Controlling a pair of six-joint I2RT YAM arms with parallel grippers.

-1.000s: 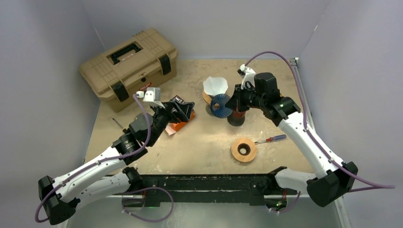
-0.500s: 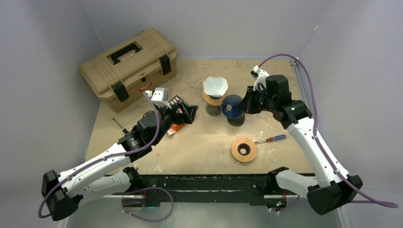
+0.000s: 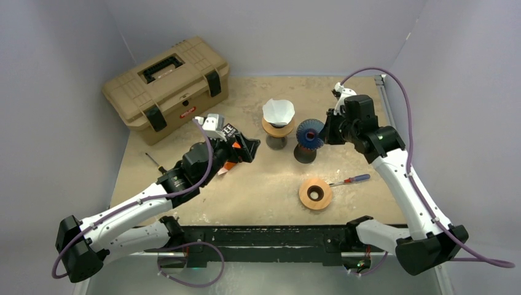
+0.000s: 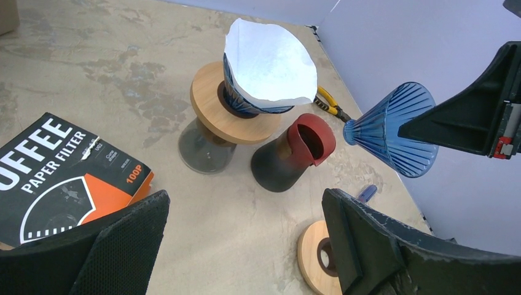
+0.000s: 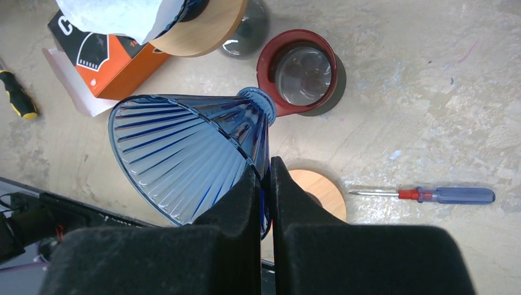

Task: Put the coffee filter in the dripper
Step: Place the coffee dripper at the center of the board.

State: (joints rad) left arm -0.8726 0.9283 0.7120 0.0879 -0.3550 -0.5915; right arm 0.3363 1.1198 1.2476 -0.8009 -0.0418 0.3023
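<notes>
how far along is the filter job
Done: one white filter already sits in a dripper on the glass pot. In hand: the right gripper pinches the rim of a second blue dripper, tipped sideways, no filter in it. The left gripper is open and empty. Left, likely: seat that dripper and add a filter from the box.

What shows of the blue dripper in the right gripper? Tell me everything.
The blue dripper is a translucent, ribbed, plastic-looking cone with a small collar at its narrow end. It hangs in the air, tipped sideways, narrow end toward the red-rimmed carafe. The right gripper is shut on its rim. No filter shows inside.
</notes>
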